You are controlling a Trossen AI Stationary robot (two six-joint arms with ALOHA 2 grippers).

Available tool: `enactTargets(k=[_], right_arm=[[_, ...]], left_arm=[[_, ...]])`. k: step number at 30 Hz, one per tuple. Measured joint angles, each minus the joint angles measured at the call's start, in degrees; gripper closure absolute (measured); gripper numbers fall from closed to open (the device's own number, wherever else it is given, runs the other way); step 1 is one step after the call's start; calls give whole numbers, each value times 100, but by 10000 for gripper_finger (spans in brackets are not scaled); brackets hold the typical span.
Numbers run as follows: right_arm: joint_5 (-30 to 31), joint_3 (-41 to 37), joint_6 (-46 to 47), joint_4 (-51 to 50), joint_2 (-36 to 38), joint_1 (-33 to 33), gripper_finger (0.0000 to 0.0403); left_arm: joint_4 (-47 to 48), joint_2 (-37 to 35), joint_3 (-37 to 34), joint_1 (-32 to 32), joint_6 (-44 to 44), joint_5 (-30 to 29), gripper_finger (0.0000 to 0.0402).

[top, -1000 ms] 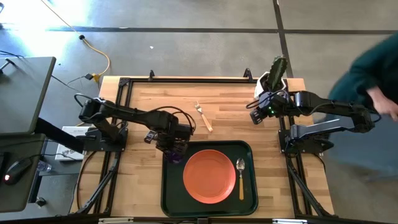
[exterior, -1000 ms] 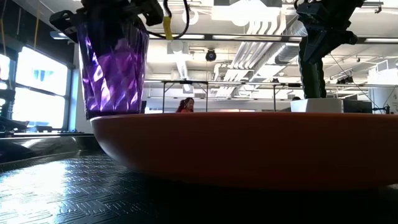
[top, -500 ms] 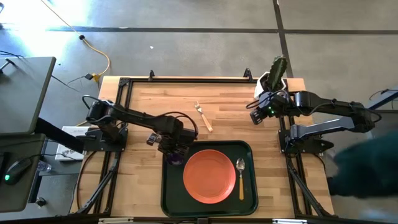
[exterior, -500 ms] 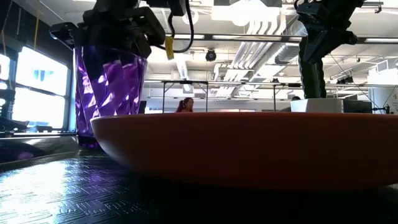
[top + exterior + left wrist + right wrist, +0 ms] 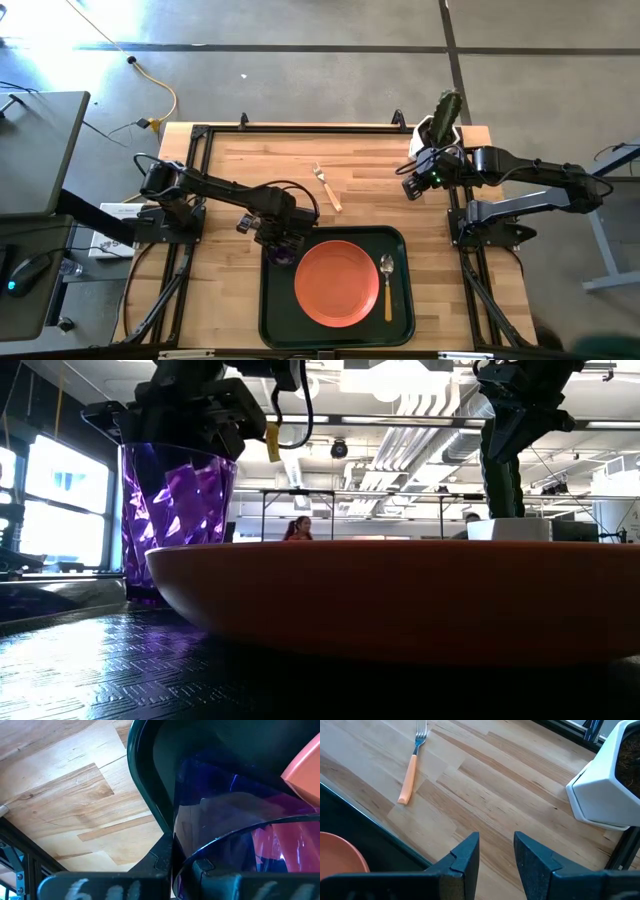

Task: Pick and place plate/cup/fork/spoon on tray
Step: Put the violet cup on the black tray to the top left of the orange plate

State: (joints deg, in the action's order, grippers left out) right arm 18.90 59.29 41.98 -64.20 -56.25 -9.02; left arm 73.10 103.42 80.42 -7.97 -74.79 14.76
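The dark purple cup (image 5: 282,256) is upright in my left gripper (image 5: 278,240), at the far-left corner of the dark green tray (image 5: 268,320). In the low view the cup (image 5: 178,520) reaches down to the tray floor beside the orange-red plate (image 5: 400,595). The plate (image 5: 337,283) lies in the tray's middle, and the spoon (image 5: 388,283) lies on the tray to its right. The fork (image 5: 327,187) lies on the bare table beyond the tray. My right gripper (image 5: 408,190) hovers open and empty at the far right, with the fork (image 5: 411,770) ahead of it. My left gripper holds the cup at its rim (image 5: 225,837) from above, fingers pointing down. The gripper body hides how the fingers sit on the rim. The cup stands upright with its base at the tray floor (image 5: 150,592); whether it rests there fully I cannot tell.
A white angular pot with a green cactus (image 5: 440,122) stands at the table's far right corner, close to my right gripper; it also shows in the right wrist view (image 5: 605,785). Bare wooden table lies left of the tray and beyond it.
My left gripper has gone down with the purple cup, which was clear above the tray's far-left corner and now reaches its floor, still upright. A person at the table's right side has moved out of view.
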Motion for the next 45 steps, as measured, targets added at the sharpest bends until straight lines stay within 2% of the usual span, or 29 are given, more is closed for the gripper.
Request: enactTargets(k=[16, 31, 45], right_arm=[[0, 0, 0, -4, 0, 0, 290], [0, 0, -1, -6, 0, 0, 290], [0, 0, 0, -7, 0, 1, 290]], left_arm=[[-18, 0, 0, 0, 47, 46, 333], [-25, -31, 21, 7, 92, 162, 330], [83, -35, 514, 11, 304, 157, 330]])
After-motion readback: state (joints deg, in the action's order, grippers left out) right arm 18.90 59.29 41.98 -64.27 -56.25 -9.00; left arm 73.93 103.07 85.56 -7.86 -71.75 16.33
